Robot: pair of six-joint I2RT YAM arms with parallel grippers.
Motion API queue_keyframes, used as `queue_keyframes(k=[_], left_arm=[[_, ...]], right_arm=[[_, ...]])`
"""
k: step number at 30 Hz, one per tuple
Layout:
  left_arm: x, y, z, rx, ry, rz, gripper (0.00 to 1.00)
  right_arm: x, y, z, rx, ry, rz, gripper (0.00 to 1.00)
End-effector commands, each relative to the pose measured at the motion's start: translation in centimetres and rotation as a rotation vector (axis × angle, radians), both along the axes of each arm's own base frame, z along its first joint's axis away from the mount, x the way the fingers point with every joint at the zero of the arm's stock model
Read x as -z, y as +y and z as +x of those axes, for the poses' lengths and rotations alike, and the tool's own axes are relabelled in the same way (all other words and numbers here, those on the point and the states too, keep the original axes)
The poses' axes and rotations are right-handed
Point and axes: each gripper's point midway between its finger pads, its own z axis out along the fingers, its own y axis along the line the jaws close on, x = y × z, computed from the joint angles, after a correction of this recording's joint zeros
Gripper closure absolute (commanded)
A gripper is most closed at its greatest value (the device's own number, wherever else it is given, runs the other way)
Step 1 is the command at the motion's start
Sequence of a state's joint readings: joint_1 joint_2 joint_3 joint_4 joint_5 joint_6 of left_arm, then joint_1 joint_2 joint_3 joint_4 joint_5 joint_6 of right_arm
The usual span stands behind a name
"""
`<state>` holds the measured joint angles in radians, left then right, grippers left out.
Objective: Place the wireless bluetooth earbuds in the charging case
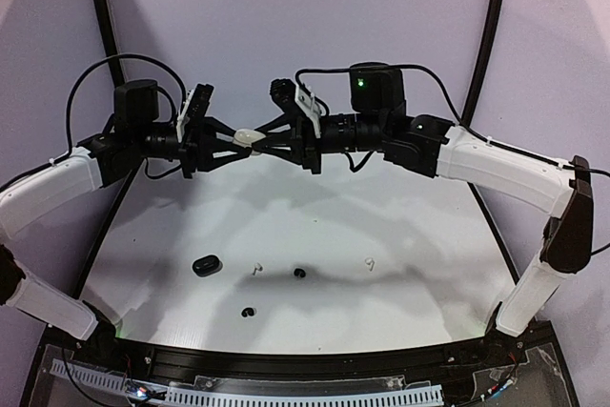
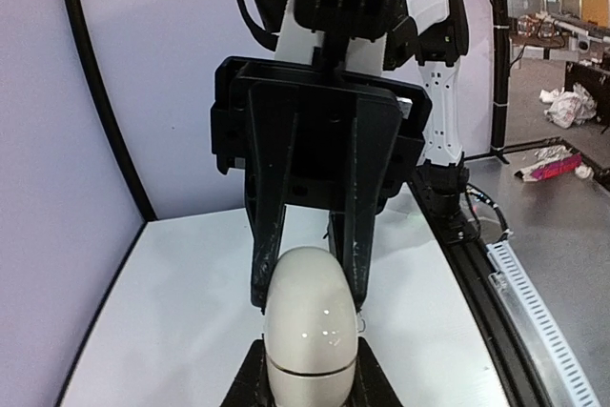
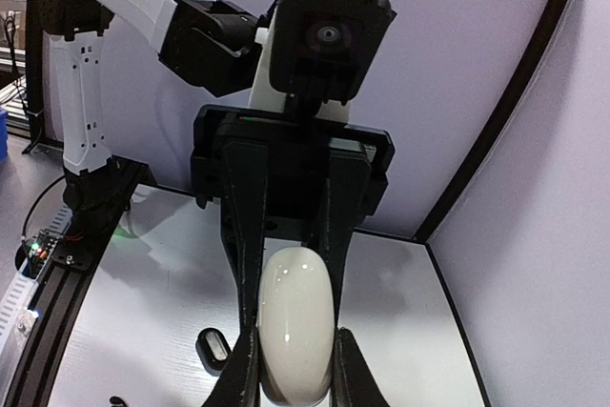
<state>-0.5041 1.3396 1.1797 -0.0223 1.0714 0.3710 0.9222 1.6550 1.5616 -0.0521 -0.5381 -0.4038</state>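
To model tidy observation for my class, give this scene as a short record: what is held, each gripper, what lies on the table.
held in the air: white case, closed
left gripper: shut on one end of it
right gripper: shut on the other end
on table: black case, two white earbuds, two black earbuds
earbuds seated: none yet

mid-air: left arm [image 1: 57, 183] and right arm [image 1: 496, 164] meet at white case [image 1: 247, 136], barring the far counter [image 1: 429, 312] | near counter: black case [image 1: 207, 265], four earbuds [image 1: 254, 270] scattered, gaps between | right side: open
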Motion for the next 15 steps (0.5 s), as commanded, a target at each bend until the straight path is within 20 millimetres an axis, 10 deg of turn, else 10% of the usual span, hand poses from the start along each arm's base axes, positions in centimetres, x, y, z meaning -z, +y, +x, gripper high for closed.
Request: queue_keyframes(k=[1,4,10,15], left_arm=[[-1.0,-0.1,-0.7,0.034,0.0,-0.011,0.92],[-0.8,-0.1,-0.7,0.031,-0.001,-0.004,0.98],[-0.7,0.0,-0.8,0.028,-0.026,-0.007,0.99],[-1.0,0.0,-1.1,0.047,-0.023,-0.017,0.99]], right_arm=[[-1.5,0.1,0.4,0.008,-0.041,0.035,1.0],[-1.9,0.0,0.6,0.023,-0.037,0.051,0.95],[-2.3,0.2,1.7,0.072,-0.011,0.086,0.38],[-1.6,0.5,2.8,0.105,0.005,0.067,0.3]])
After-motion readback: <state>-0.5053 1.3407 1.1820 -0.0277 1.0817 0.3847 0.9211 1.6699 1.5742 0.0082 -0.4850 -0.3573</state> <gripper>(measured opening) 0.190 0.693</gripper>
